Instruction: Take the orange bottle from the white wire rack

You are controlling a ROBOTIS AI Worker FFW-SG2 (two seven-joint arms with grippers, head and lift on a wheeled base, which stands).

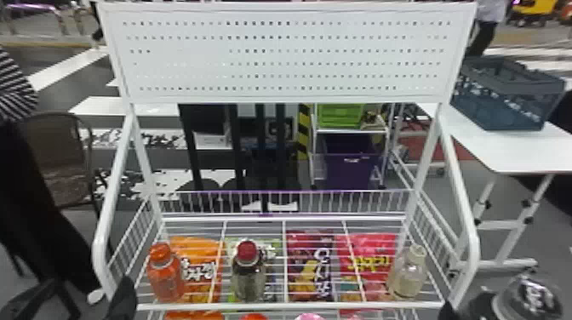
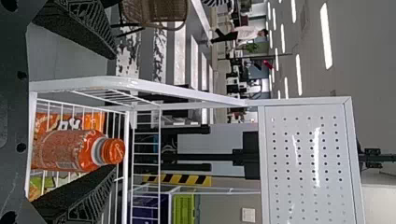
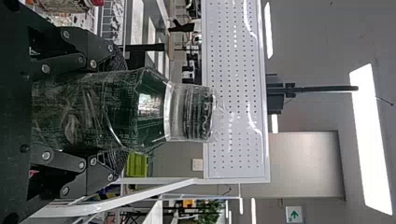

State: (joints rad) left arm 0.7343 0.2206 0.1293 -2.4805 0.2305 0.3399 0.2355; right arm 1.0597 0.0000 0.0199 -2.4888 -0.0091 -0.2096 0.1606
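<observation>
The orange bottle (image 1: 165,276) stands upright at the front left of the white wire rack (image 1: 272,305). My left gripper (image 1: 90,284) is at the rack's front left corner, its fingers spread and nothing between them. In the left wrist view the orange bottle (image 2: 70,150) is beside one finger of the left gripper (image 2: 113,114), partly behind that finger's edge. At the head view's lower right, my right gripper (image 1: 481,304) is outside the rack with a clear-capped bottle (image 1: 530,298). The right wrist view has the right gripper (image 3: 116,112) closed around this dark, transparent bottle (image 3: 135,109).
A red-capped bottle (image 1: 249,276) and a pale bottle (image 1: 407,276) stand on the same shelf, among several snack bags (image 1: 310,272). Slanted white posts (image 1: 111,204) flank the shelf. To the right is a white table (image 1: 527,149) with a dark crate (image 1: 506,98).
</observation>
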